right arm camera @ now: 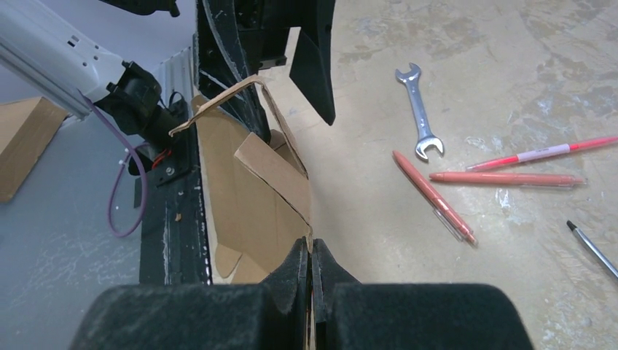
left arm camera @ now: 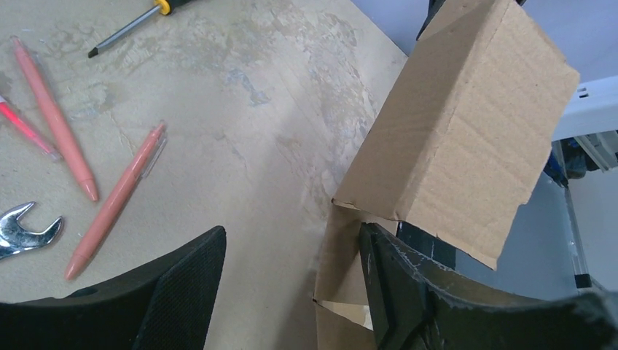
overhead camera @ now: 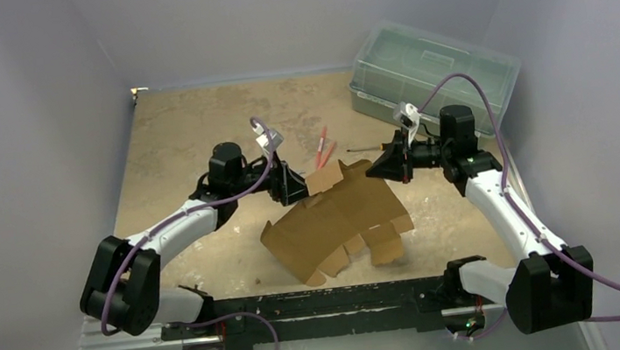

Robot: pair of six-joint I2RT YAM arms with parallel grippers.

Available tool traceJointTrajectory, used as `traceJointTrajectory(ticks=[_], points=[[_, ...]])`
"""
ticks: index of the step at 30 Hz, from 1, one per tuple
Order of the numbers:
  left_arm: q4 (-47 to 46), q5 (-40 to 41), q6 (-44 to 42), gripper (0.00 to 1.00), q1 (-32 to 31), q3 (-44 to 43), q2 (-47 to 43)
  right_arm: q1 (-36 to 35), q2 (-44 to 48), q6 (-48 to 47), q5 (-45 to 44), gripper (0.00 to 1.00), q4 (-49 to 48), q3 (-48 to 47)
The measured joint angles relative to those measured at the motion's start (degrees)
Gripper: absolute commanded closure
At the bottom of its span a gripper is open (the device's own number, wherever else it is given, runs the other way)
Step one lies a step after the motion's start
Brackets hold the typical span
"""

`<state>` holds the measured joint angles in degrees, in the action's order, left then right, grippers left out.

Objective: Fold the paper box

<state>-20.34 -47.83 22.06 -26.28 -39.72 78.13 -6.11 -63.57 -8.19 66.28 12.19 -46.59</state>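
The paper box (overhead camera: 338, 218) is a brown cardboard die-cut sheet, partly folded, lying mid-table with its far edge raised. My right gripper (overhead camera: 387, 166) is shut on the sheet's far right edge; in the right wrist view the jaws (right arm camera: 311, 251) pinch a thin cardboard edge (right arm camera: 251, 197). My left gripper (overhead camera: 292, 184) is at the sheet's far left corner. In the left wrist view it (left arm camera: 291, 284) is open, with an upright flap (left arm camera: 346, 262) standing just inside the right finger (left arm camera: 397, 292) and a folded panel (left arm camera: 459, 138) above it.
A translucent green lidded bin (overhead camera: 431, 73) stands at the back right. Three pink pens (left arm camera: 116, 200), a wrench (right arm camera: 420, 113) and a screwdriver (left arm camera: 131, 25) lie on the table behind the sheet. The black arm rail (overhead camera: 330, 300) runs along the near edge.
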Motion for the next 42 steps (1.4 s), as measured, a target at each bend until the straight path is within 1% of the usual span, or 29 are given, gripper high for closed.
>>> traceJointTrajectory(ticks=[17, 18, 21, 25, 27, 28, 30, 32, 35, 40, 41, 42], points=[[-0.31, -1.16, 0.46, 0.41, -0.92, 0.02, 3.19, 0.0, 0.0, 0.09, 0.81, 1.0, -0.13, 0.02], [-0.55, -1.44, 0.83, 0.44, -0.96, 0.02, 3.19, 0.0, 0.0, 0.11, 0.81, 1.0, -0.2, 0.02], [-1.75, -1.95, 1.81, 0.64, -1.18, 0.02, 3.19, 0.02, -0.02, 0.24, 0.81, 1.0, -0.28, 0.02], [-2.91, -3.04, 2.86, 0.78, -1.55, 0.0, 3.76, 0.0, -0.04, 0.26, 0.79, 1.0, -0.48, 0.02], [-2.86, -3.26, 3.08, 0.79, -1.57, 0.0, 4.11, 0.0, -0.04, 0.26, 0.79, 1.0, -0.5, 0.02], [-2.82, -3.3, 3.02, 0.76, -1.62, 0.0, 4.15, 0.0, -0.04, 0.26, 0.79, 1.0, -0.55, 0.07], [-2.78, -3.34, 2.93, 0.67, -1.62, -0.02, 4.11, 0.0, -0.07, 0.26, 0.79, 1.0, -0.59, 0.11], [-2.32, -3.1, 2.73, 0.61, -1.62, -0.02, 3.8, 0.0, -0.13, 0.26, 0.76, 1.0, -0.61, 0.11], [0.44, -1.95, 1.86, 0.5, -1.6, -0.15, 1.79, 0.02, -0.17, 0.26, 0.76, 1.0, -0.61, 0.11], [6.51, 2.58, -0.9, 0.32, -0.31, -0.31, -6.91, 0.02, -0.17, 0.26, 0.76, 1.0, -0.63, 0.11], [7.69, 4.13, -1.46, 0.28, 0.13, -0.31, -9.6, 0.0, -0.17, 0.24, 0.74, 1.0, -0.63, 0.11], [8.66, 5.86, -1.88, 0.21, 0.48, -0.28, -12.52, 0.0, -0.17, 0.22, 0.74, 1.0, -0.61, 0.11]])
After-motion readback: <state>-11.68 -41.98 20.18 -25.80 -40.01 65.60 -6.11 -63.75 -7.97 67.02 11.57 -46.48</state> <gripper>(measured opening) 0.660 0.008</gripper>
